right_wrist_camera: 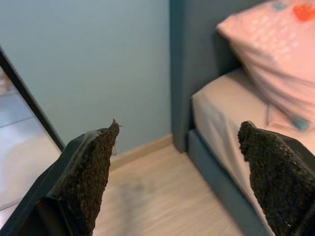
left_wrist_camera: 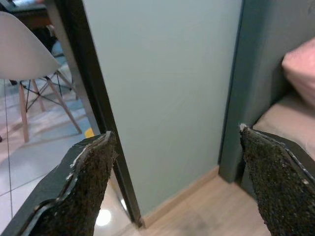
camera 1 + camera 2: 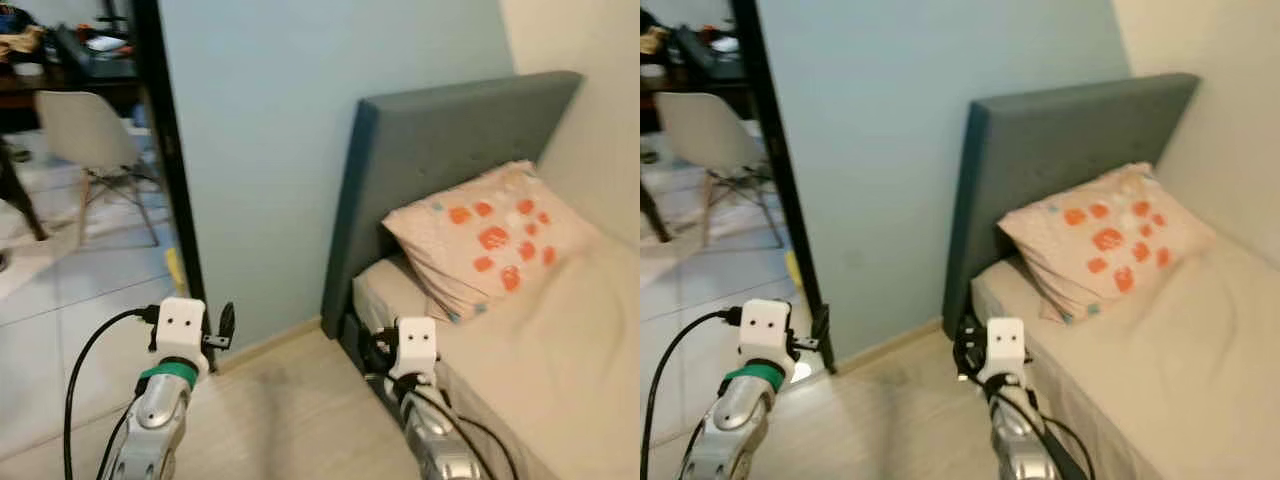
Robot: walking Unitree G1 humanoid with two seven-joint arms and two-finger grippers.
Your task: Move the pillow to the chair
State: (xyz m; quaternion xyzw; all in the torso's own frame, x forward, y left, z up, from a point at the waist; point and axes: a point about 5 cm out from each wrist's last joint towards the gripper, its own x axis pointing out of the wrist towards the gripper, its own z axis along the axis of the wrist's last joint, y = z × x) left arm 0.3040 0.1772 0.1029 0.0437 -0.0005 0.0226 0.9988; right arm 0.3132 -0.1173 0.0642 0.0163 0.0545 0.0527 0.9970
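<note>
A peach pillow (image 3: 490, 235) with orange spots leans against the grey headboard (image 3: 440, 130) at the head of the bed, to my right. The white chair (image 3: 90, 130) stands on tiles in the room beyond the doorway, far left. Both arms are held low in front of me. My left gripper (image 2: 175, 131) is open with nothing in it and faces the blue wall beside the door frame. My right gripper (image 1: 180, 124) is also open and holds nothing; it sits short of the bed's near corner, with the pillow (image 1: 275, 44) ahead of it and to its right.
A black door frame (image 3: 170, 150) divides the blue wall (image 3: 270, 150) from the tiled room, where a dark desk (image 3: 70, 60) stands behind the chair. The beige mattress (image 3: 560, 350) runs along my right. Light wood floor (image 3: 290, 420) lies between me and the wall.
</note>
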